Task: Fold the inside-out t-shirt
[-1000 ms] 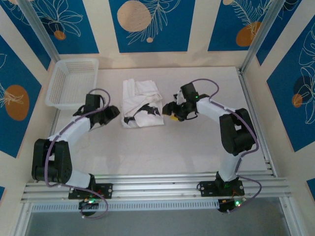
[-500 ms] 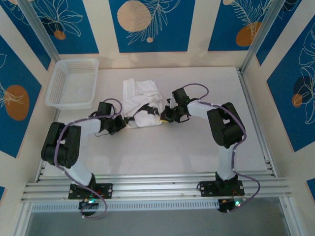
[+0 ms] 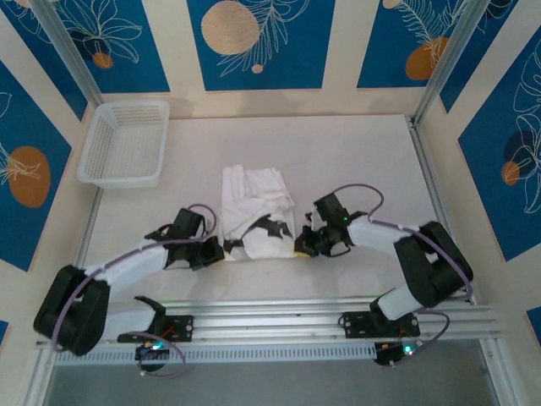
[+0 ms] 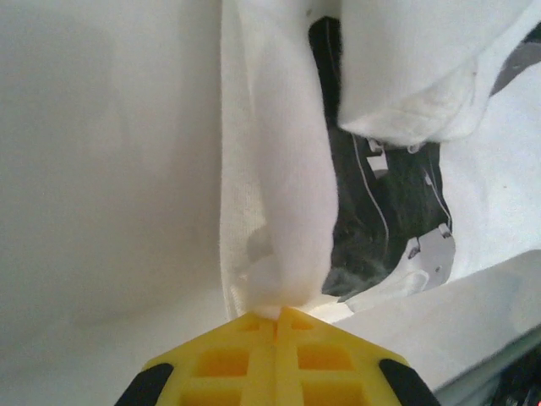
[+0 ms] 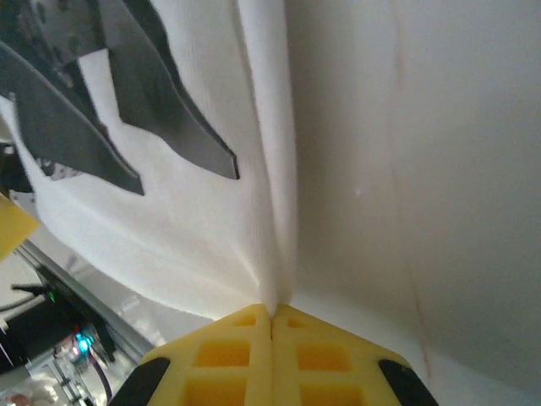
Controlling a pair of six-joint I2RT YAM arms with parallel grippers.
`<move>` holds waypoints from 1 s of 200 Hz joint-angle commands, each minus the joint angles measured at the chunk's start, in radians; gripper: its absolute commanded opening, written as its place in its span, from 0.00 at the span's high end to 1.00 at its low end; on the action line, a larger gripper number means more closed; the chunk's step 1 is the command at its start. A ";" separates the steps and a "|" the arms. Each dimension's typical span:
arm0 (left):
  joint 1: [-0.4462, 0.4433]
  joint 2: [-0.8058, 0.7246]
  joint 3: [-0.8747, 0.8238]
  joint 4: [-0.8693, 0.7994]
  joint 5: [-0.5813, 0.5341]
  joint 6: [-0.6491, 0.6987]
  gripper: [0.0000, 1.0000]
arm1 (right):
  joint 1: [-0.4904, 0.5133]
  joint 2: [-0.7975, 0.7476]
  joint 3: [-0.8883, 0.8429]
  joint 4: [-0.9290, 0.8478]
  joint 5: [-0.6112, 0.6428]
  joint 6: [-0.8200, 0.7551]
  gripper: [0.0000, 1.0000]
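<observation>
White and crumpled, the inside-out t-shirt [image 3: 256,207] has slid down the table [image 3: 363,152] toward the arms' bases since a moment ago. Now the left gripper [image 3: 216,250] and the right gripper [image 3: 301,244] each pinch a near corner tight. I'd say they're dragging it into place for folding.

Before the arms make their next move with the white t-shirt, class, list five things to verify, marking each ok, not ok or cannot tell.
1. Grip of left end effector on t-shirt: ok, shut on cloth.
2. Grip of right end effector: ok, shut on cloth.
3. Cloth lying flat: not ok, bunched.
4. White mesh basket apart from shirt: ok.
5. Bare table beyond shirt: ok.
</observation>
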 commanded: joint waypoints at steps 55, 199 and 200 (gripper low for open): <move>-0.059 -0.186 0.103 -0.208 -0.083 -0.163 0.54 | -0.077 -0.246 0.092 -0.160 0.058 0.082 0.55; -0.067 0.235 0.260 0.083 -0.158 -0.178 0.82 | -0.101 0.278 0.446 0.017 -0.022 0.059 0.95; -0.067 0.236 0.261 0.084 -0.157 -0.178 0.83 | -0.101 0.278 0.445 0.018 -0.021 0.059 0.95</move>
